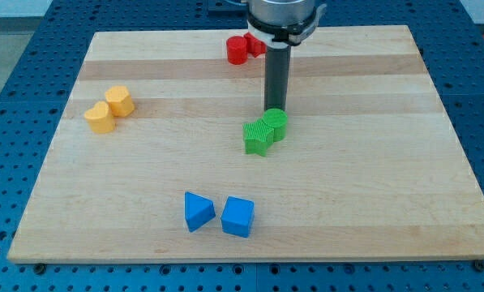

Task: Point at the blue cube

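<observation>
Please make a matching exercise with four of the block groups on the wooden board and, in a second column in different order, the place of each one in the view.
Column 1
1. blue cube
2. yellow blocks
3. red blocks
4. green blocks

Column 2
A. at the view's top, partly behind the arm
B. just in front of my tip, near the middle
C. near the view's bottom, right of the blue wedge-shaped block
D. at the view's left

Pairs: 1-C, 2-D, 3-A, 4-B

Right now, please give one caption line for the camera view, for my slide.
My tip rests just behind the green blocks, far from the blue cube near the view's bottom.
</observation>
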